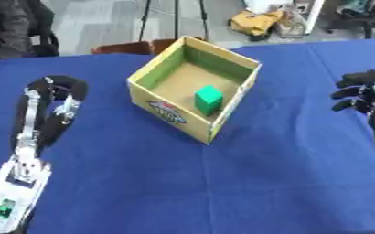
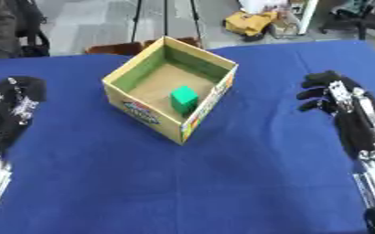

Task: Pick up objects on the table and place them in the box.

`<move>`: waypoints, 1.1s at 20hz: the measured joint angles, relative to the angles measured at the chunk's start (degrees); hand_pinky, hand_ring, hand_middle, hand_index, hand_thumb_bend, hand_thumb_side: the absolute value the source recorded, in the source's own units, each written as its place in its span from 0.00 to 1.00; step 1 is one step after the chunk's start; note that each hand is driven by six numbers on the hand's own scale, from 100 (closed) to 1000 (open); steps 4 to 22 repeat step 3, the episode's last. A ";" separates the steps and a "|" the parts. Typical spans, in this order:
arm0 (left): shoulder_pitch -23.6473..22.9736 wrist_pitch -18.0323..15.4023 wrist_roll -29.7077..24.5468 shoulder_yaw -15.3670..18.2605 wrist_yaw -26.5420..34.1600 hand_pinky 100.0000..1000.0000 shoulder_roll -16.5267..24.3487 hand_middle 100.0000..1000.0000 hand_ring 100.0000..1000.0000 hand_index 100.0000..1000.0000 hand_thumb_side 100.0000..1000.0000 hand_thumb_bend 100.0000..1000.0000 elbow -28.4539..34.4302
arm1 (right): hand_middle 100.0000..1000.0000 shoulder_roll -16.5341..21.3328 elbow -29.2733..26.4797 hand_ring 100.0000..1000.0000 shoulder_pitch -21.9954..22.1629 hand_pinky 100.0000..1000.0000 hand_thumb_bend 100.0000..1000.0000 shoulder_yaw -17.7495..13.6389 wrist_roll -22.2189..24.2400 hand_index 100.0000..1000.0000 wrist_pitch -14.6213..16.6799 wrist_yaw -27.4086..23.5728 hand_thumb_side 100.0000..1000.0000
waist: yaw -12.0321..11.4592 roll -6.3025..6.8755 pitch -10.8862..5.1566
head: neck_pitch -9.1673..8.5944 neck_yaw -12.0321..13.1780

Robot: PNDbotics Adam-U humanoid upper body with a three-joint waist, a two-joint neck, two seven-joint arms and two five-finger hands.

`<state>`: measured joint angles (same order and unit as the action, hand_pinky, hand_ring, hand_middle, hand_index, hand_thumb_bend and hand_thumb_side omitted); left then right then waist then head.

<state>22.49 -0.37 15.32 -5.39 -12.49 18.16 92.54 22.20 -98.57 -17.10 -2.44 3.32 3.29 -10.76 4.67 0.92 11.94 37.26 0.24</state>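
The green cube (image 1: pixel 208 99) sits on the floor of the open cardboard box (image 1: pixel 168 112), near the wall facing me. I see nothing else loose on the blue desk (image 1: pixel 247 183), so I judge the placing done. My left robot hand (image 1: pixel 53 98) hangs left of the box, fingers curled under, holding nothing. My right robot hand (image 2: pixel 328 93) is well off to the right, fingers bent and slightly spread, also empty. Best now is to keep both arms clear of the box walls and scan for leftovers.
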 measured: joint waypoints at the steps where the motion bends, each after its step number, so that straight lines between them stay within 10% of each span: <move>1: -0.14 -0.05 -0.05 0.01 0.07 0.62 -0.01 0.50 0.48 0.61 0.78 0.68 -0.07 | 0.59 -0.01 0.00 0.58 0.01 0.48 0.00 0.00 0.01 0.69 0.01 0.00 0.75 | -0.05 -0.03 0.00 | 0.00 0.00; 22: -0.31 -0.11 -0.11 0.05 0.17 0.62 -0.02 0.50 0.48 0.61 0.78 0.68 -0.32 | 0.59 -0.04 -0.01 0.58 0.01 0.48 0.00 0.00 0.05 0.69 0.05 0.00 0.75 | -0.07 -0.13 0.00 | 0.00 0.00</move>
